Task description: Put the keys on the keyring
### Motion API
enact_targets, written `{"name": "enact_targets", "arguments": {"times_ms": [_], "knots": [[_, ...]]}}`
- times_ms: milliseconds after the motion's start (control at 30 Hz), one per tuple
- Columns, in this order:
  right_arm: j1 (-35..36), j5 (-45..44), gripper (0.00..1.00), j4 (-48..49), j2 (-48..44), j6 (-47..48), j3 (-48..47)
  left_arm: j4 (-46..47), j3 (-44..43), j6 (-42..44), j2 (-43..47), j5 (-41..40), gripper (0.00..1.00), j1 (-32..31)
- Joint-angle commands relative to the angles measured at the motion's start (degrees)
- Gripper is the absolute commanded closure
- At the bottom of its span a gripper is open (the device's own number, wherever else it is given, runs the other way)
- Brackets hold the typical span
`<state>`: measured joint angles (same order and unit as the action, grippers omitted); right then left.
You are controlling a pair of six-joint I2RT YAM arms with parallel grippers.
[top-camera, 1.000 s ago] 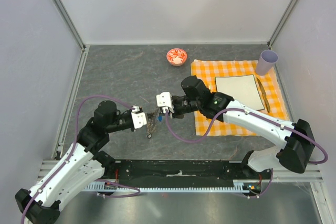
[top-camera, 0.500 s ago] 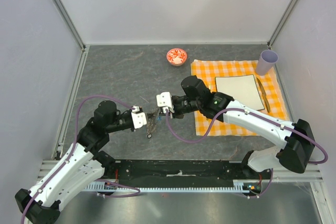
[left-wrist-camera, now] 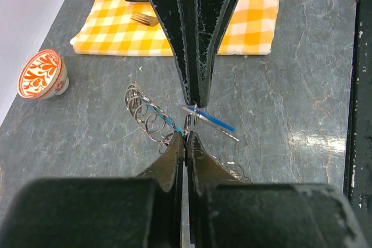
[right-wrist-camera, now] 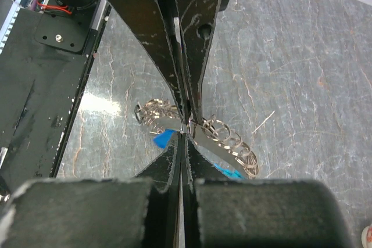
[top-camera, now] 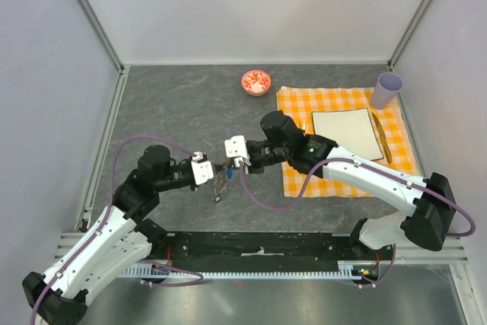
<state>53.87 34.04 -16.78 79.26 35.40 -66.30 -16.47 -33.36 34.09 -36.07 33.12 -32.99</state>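
Note:
My two grippers meet tip to tip above the grey table. My left gripper [top-camera: 213, 170] [left-wrist-camera: 187, 136] is shut on the keyring [left-wrist-camera: 170, 124], a thin wire with a light-blue strip and several small split rings [left-wrist-camera: 144, 108]. My right gripper [top-camera: 227, 162] [right-wrist-camera: 185, 135] is shut on a thin dark-blue-headed key [left-wrist-camera: 216, 121], seen edge-on at the ring wire. In the right wrist view the blue head [right-wrist-camera: 165, 139] shows left of my tips and the ring bunch [right-wrist-camera: 229, 139] right of them. More rings [left-wrist-camera: 231, 170] lie below. The other keys are not clear to see.
A red-and-white bowl [top-camera: 256, 82] stands at the back centre. An orange-checked cloth [top-camera: 293, 104] lies on the right under a white plate [top-camera: 346, 133] and a fork [left-wrist-camera: 144, 19]. A purple cup [top-camera: 386, 90] stands at the cloth's far corner.
My right gripper has shifted slightly left towards the left gripper. Both stay shut and the ring bunch hangs between them as before.

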Motion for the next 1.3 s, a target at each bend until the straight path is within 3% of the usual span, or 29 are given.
{"name": "enact_targets", "arguments": {"times_ms": [0,600,1000,1267], "knots": [[1.1,-0.3,1.0,1.8,0.6,0.8,-3.1,4.8,-2.2,-2.4,0.3,0.9,0.98,-0.2],[2.3,-8.1,1.0,-2.1,-2.6,2.7,-3.2,4.3,-1.7,-1.0,1.3,0.3,0.98,-0.2],[2.3,-8.6,1.0,-3.4,-3.3,3.6,-3.5,4.2,-1.8,-1.3,0.5,-0.5,0.98,-0.2],[2.3,-4.2,1.0,-5.4,-2.0,3.5,-4.5,4.4,-2.1,-2.1,-0.2,-2.6,0.98,-0.2]]}}
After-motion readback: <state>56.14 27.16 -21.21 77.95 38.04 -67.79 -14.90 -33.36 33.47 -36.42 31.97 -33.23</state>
